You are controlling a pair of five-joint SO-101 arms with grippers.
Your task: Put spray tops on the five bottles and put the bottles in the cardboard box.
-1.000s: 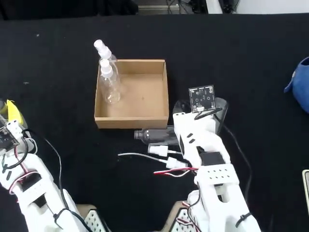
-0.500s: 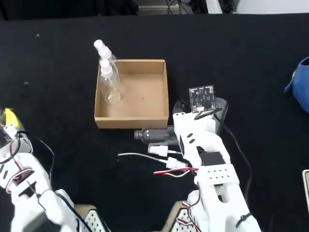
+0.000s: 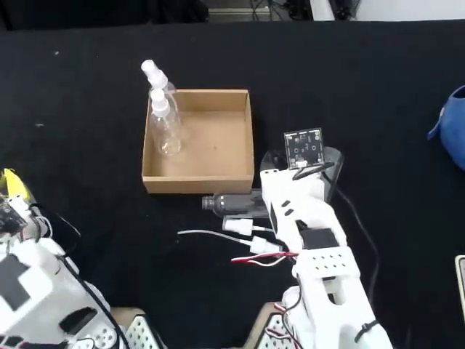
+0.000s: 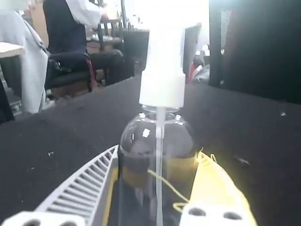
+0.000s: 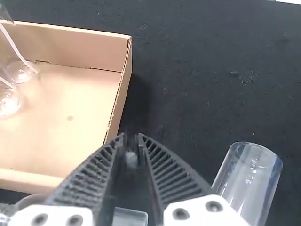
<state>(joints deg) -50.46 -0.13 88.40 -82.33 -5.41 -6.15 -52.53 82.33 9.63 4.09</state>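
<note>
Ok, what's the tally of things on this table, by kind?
Bottles with tops: 3
Bottles without tops: 2
Loose tops: 2
Box: 1
Total: 8

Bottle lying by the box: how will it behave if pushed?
The bottle lies on its side on the table, so a sideways push would probably roll it. It looks clear and empty, so likely light and easily knocked. The cardboard box beside it may stop a roll that way.
</note>
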